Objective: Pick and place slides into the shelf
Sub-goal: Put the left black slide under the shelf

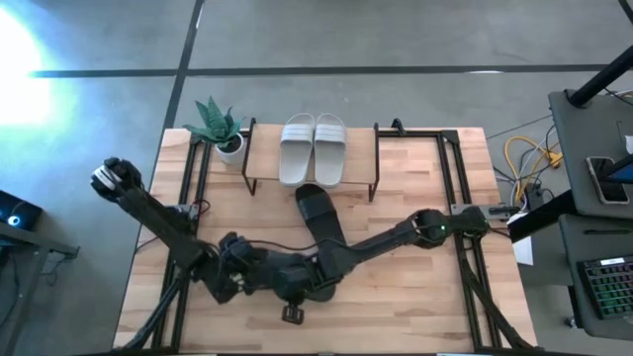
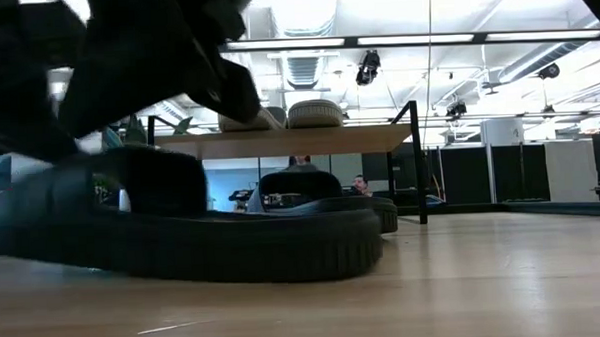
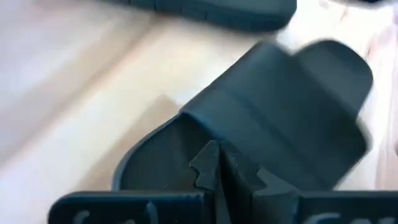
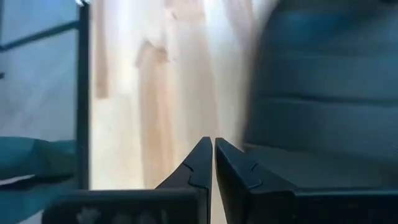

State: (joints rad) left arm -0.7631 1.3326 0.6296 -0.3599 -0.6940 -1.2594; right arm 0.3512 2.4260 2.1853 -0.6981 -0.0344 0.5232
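The shelf (image 1: 265,148) stands at the table's far side with the pale pair of slides (image 1: 313,148) resting on their soles on its plank, side by side. One black slide (image 1: 318,213) lies on the table in front of the shelf. The other black slide (image 2: 182,238) lies near the front edge, hidden in the high view under both arms, which meet there. My left gripper (image 3: 221,167) is shut above that slide's footbed (image 3: 168,155), just behind its strap (image 3: 286,112). My right gripper (image 4: 214,148) is shut beside a black slide (image 4: 323,93). My left gripper points its shut fingertips down at the near black slide's footbed, close behind the strap; whether they touch it, I cannot tell. My right gripper's shut fingertips stand next to the slide's edge (image 4: 255,140) with bare table ahead; whether they touch it, I cannot tell.
A small potted plant (image 1: 220,127) stands at the shelf's left end. Black metal frame rails (image 1: 457,198) run along the table's left and right sides. Bare wood lies to the right of the arms (image 1: 415,297). Cables and a desk sit beyond the right edge.
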